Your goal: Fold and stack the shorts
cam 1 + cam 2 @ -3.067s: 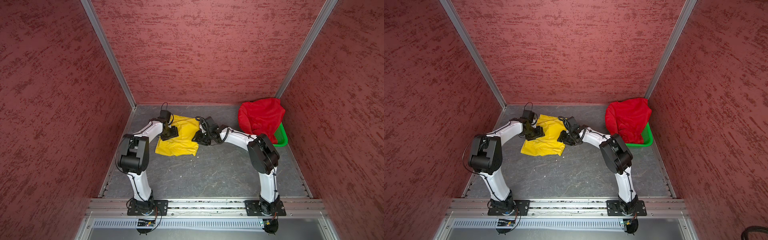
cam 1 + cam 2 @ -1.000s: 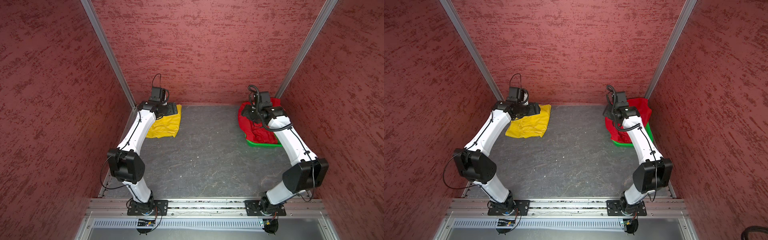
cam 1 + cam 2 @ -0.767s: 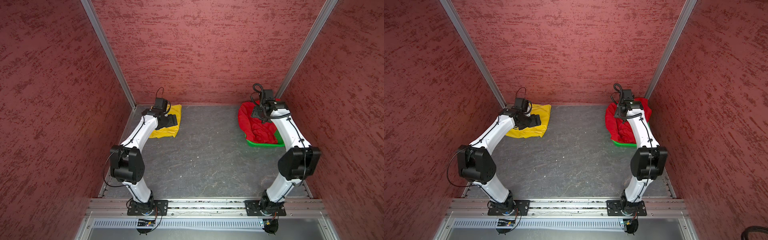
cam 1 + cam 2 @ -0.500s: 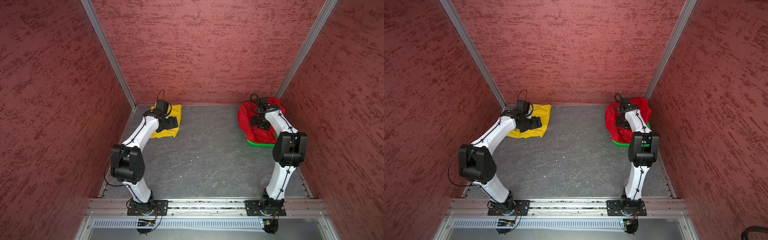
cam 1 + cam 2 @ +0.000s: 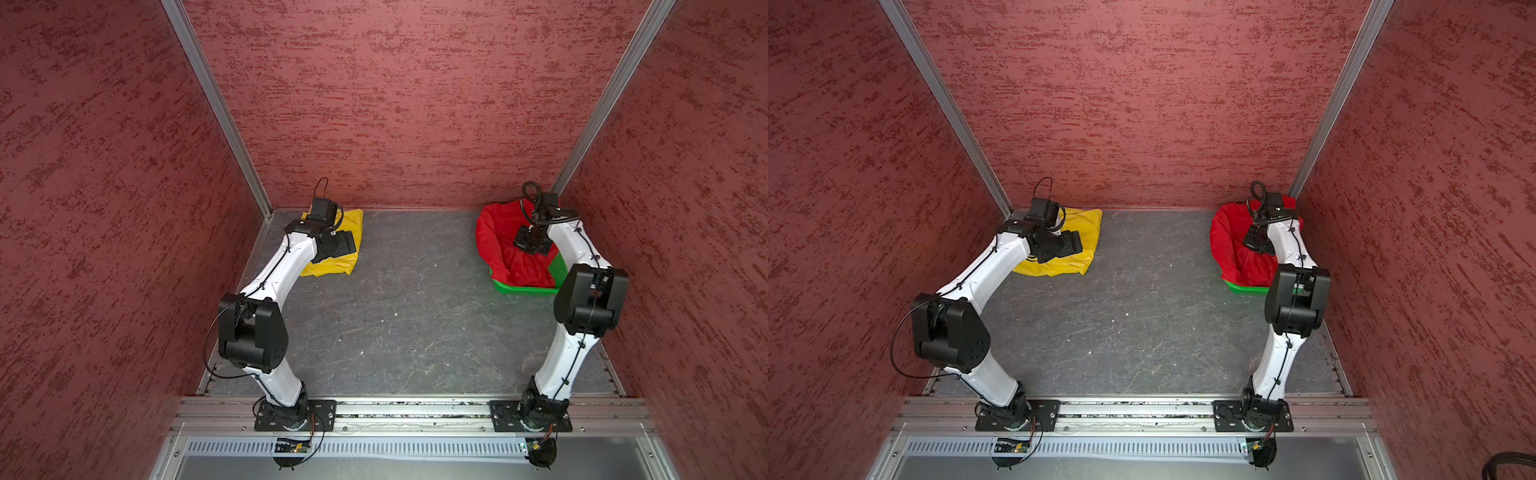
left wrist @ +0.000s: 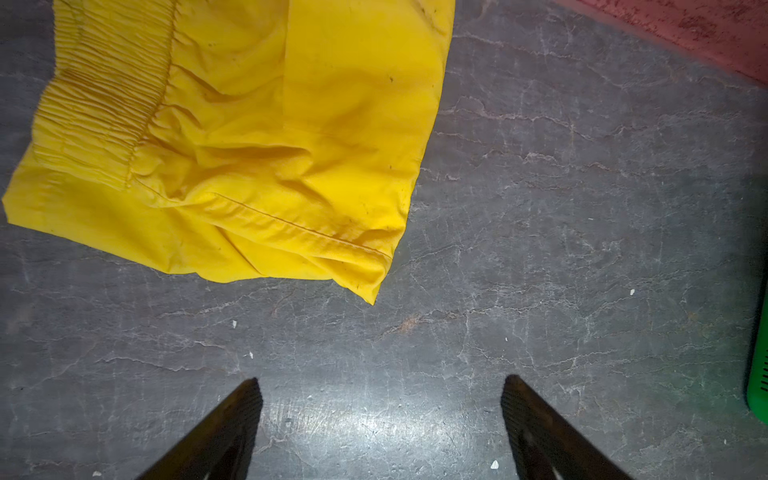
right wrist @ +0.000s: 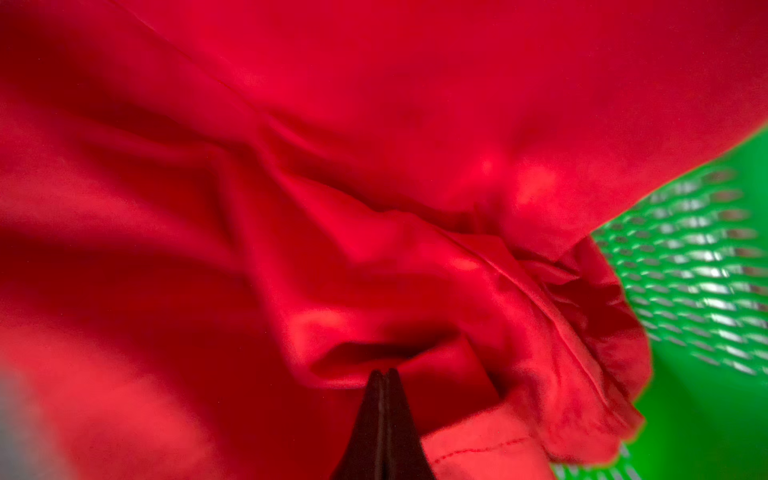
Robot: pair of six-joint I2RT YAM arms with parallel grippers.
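Grey veined tabletop (image 5: 395,324) within red walls (image 5: 395,104), yellow shorts (image 5: 332,266) flat

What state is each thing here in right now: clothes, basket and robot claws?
yellow shorts: folded, lying flat.
left gripper: open, holding nothing.
green basket: upright, cloth inside.
red shorts: crumpled in the green basket.
right gripper: shut at a fold of the red shorts; grip unclear.
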